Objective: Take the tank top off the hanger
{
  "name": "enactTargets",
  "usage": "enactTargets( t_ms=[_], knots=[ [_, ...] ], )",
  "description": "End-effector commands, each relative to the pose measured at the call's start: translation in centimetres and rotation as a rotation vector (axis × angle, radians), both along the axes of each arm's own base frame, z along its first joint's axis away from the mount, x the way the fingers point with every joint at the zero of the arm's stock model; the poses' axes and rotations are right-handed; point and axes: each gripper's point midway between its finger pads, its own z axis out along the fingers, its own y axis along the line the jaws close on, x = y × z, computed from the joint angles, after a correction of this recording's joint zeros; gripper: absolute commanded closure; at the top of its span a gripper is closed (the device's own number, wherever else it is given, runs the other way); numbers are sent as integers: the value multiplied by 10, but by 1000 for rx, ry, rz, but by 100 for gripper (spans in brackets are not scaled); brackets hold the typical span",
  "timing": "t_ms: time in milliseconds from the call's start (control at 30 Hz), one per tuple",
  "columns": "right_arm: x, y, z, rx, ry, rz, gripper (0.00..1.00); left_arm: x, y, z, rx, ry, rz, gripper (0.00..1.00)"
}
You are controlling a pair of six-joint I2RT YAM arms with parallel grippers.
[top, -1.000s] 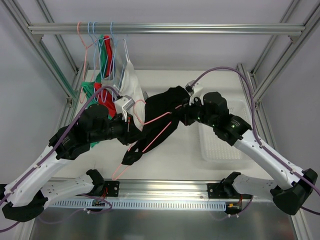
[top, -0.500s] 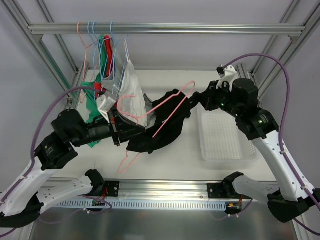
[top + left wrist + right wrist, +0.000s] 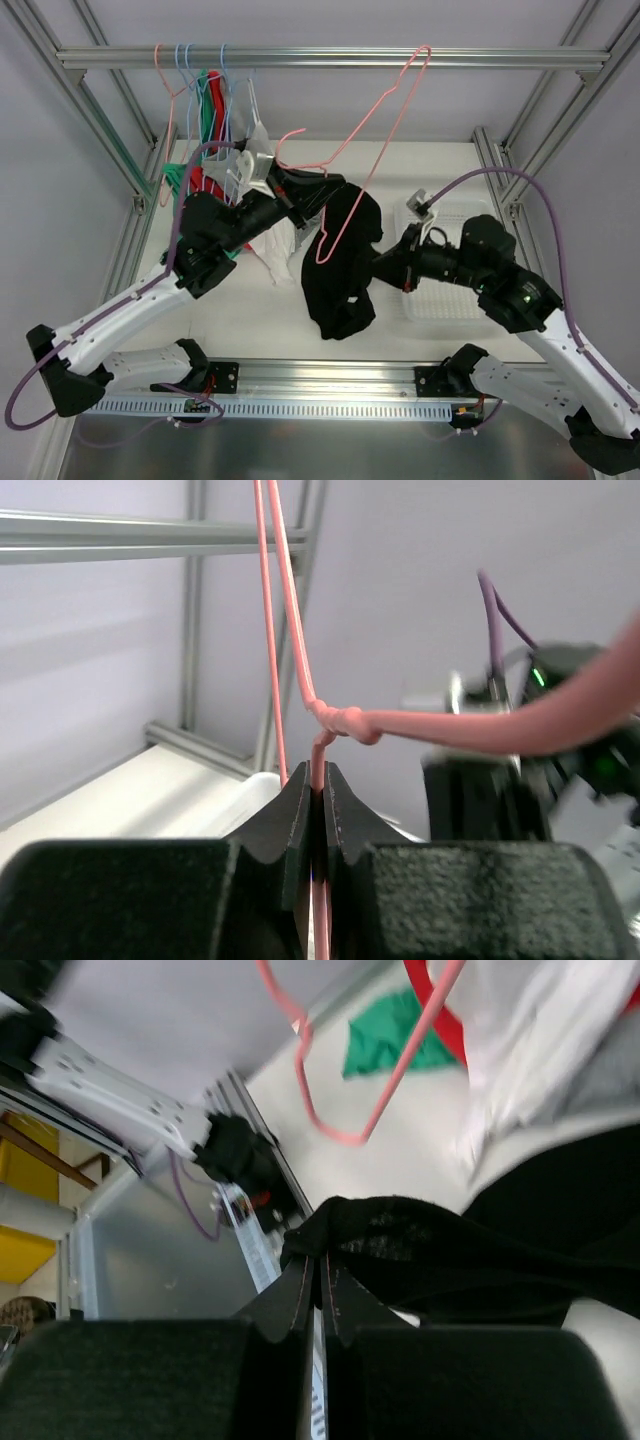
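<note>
1. Top view: the black tank top (image 3: 340,270) hangs between both arms above the table (image 3: 255,315). The pink hanger (image 3: 384,102) overlaps it; whether it is threaded through is unclear.
2. Left wrist view: the left pincer (image 3: 322,785) is clamped on the pink hanger's wire. The background is blurred.
3. Right wrist view: the right pincer (image 3: 320,1265) pinches the black tank top's fabric. The garments (image 3: 520,1030) behind are blurred.

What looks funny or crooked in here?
The pink wire hanger sticks up slanted, pinched by the left gripper, while the other hangers hang straight from the metal rail. The black tank top sags below, pinched by the right gripper.
</note>
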Motion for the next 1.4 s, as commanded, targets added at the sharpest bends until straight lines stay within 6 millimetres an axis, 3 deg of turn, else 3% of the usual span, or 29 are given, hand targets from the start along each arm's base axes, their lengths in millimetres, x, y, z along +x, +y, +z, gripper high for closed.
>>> enactTargets(
  t_ms=[0,100,200,233,267,300,333,367,400,433,467,533,567,633,700,733,800,833,900,933,967,1000,1033,1067,1100,1167,1200,1233,1367],
  knots=[
    [0,-6,-50,-92,69,-85,100,7,21,75,-171,-160,127,100],
    [2,-6,-108,-222,155,-129,100,25,39,80,-165,-75,257,100],
    [25,-3,-144,-331,169,-233,100,33,54,53,-84,61,333,100],
    [33,-2,-149,-344,172,-264,100,40,57,26,-27,148,372,100],
    [42,2,-149,-336,161,-287,100,35,68,19,-20,176,387,100],
    [57,1,-158,-376,155,-355,92,34,73,7,-16,227,399,100],
    [65,2,-159,-391,153,-383,78,37,79,-14,15,276,435,100],
    [71,3,-161,-412,155,-403,53,32,88,-33,63,323,456,100],
    [80,-1,-168,-455,163,-452,6,31,93,-45,86,360,471,100],
    [86,-1,-155,-444,157,-485,1,29,97,-55,100,402,482,100],
    [85,-8,-156,-468,166,-507,0,27,102,-74,164,449,502,100],
    [86,-22,-142,-451,138,-567,0,24,106,-84,207,496,515,100],
    [86,-29,-136,-442,125,-588,1,25,106,-100,271,531,529,100],
    [83,-45,-118,-416,90,-633,1,26,105,-102,309,545,535,100],
    [78,-55,-108,-416,75,-642,0,34,100,-119,408,575,562,100],
    [75,-58,-104,-408,63,-639,1,37,99,-105,399,566,572,100],
    [69,-62,-94,-377,51,-625,1,53,88,-114,497,563,604,100],
    [66,-64,-94,-383,46,-615,1,59,87,-83,461,529,620,100],
    [62,-69,-89,-370,41,-617,0,87,66,-86,551,517,658,100],
    [61,-72,-90,-377,42,-619,0,95,71,-50,524,468,700,100],
    [58,-74,-88,-370,34,-618,0,116,55,-60,578,475,716,100],
    [56,-76,-90,-374,36,-617,0,127,50,-55,578,473,722,100],
    [55,-79,-91,-378,36,-619,0,135,53,-24,522,446,719,100],
    [53,-80,-93,-380,37,-616,1,154,41,-37,556,464,730,100],
    [51,-83,-94,-373,36,-617,0,161,43,-13,502,443,743,100],
    [48,-85,-95,-361,37,-613,0,186,40,-24,509,470,760,100],
    [46,-86,-94,-354,34,-607,1,190,38,-14,462,473,749,100],
    [45,-86,-94,-347,35,-607,0,204,33,-25,469,494,730,100],
    [41,-84,-92,-334,35,-582,1,225,16,-23,436,472,685,100]
  ],
)
